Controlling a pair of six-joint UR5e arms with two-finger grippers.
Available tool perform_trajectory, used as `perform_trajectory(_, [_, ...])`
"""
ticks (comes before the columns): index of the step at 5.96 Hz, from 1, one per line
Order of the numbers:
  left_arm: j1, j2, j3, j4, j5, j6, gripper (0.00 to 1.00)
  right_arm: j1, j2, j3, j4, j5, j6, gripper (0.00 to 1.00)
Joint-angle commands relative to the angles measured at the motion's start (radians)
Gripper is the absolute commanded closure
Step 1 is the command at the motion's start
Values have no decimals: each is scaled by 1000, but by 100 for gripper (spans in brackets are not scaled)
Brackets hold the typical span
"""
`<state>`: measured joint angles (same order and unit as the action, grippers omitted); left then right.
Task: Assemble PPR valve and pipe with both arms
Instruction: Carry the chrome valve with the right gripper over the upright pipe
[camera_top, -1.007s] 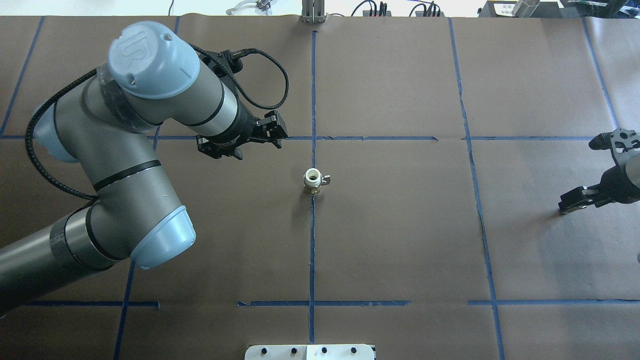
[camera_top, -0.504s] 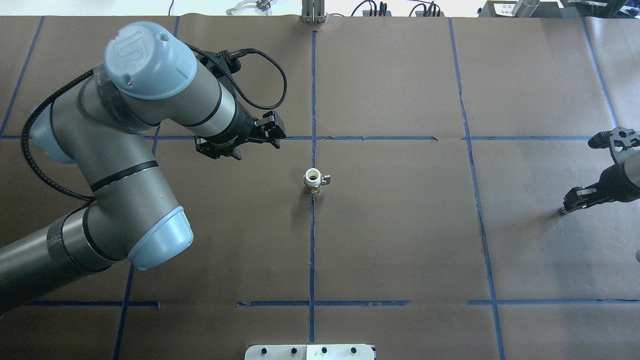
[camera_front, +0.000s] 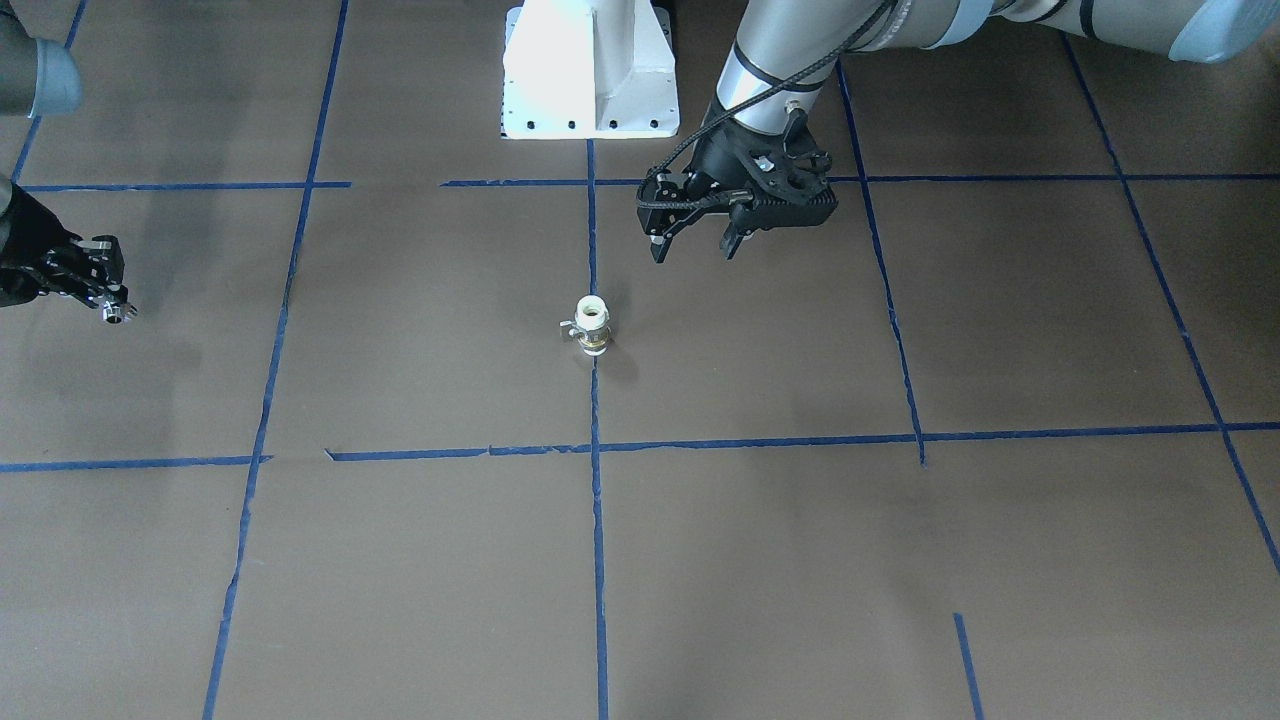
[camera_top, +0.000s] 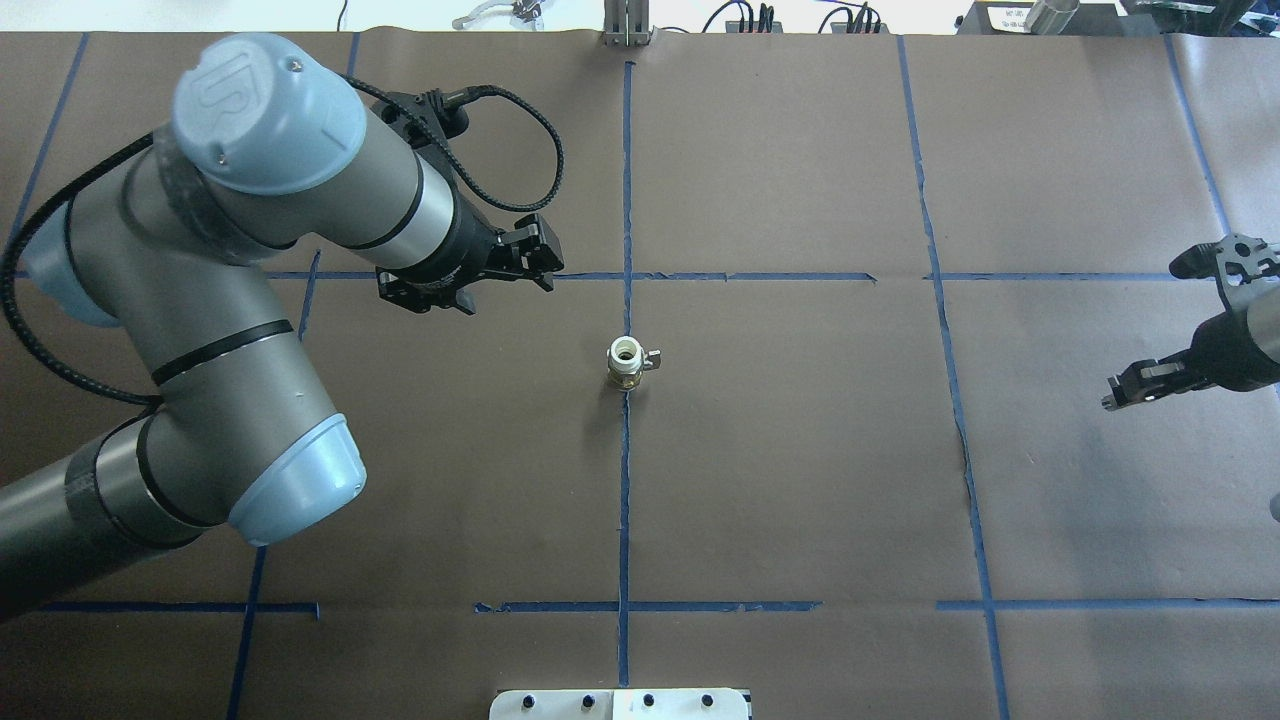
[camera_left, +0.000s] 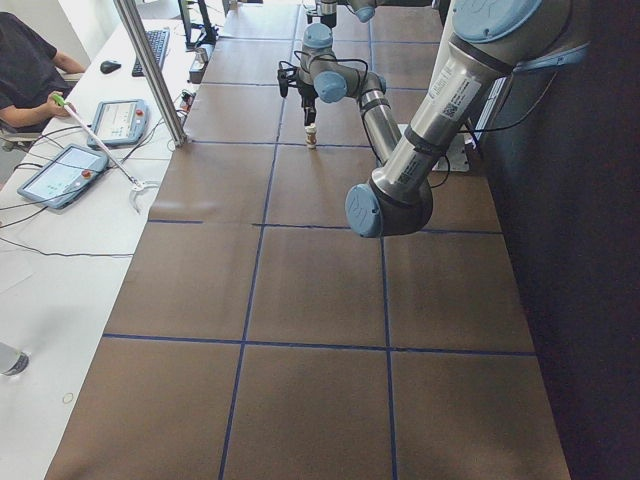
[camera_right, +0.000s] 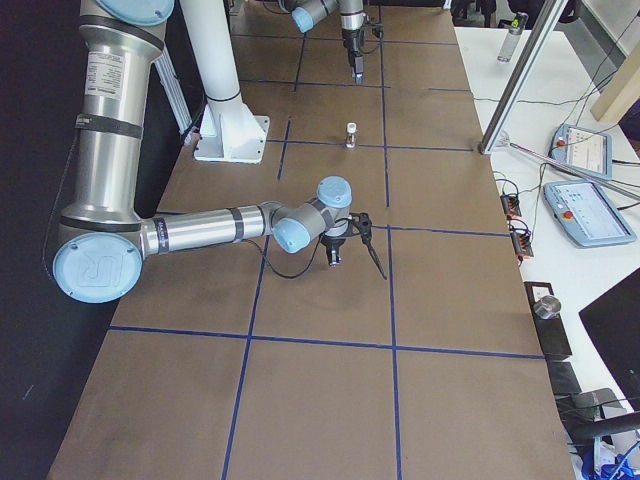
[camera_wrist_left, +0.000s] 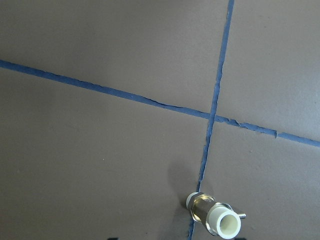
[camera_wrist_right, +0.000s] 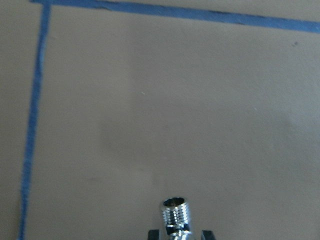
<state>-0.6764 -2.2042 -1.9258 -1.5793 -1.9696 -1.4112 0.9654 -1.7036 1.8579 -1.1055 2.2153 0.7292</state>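
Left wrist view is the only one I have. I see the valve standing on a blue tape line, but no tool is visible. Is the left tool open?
Observer: Yes. The left tool is open and empty. It is apart from the PPR valve, on the robot's left side of it.
Operator: And what is on the other side?
Observer: The right tool is far out on the robot's right, well apart from the valve.
Operator: Does it hold something?
Observer: It is shut on the pipe, and the pipe's threaded end points outward from the tool.
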Motion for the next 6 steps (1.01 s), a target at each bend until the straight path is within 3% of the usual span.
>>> perform_trajectory(1, [-11, 96, -105, -1, 0, 5, 18, -64, 162, 92, -16, -2, 342, 100])
perform_trajectory(2, [-11, 128, -119, -2, 0, 8, 18, -147, 305, 96, -49, -11, 563, 100])
perform_trajectory(4, [-11, 167, -122, -4, 0, 9, 16, -304, 705, 78, -503, -162, 674, 100])
perform_trajectory(5, [-8, 182, -122, -5, 0, 8, 16, -353, 833, -37, -496, -205, 797, 100])
perform_trajectory(6, [-8, 187, -121, -5, 0, 8, 16, -358, 1002, -231, -493, -216, 879, 100])
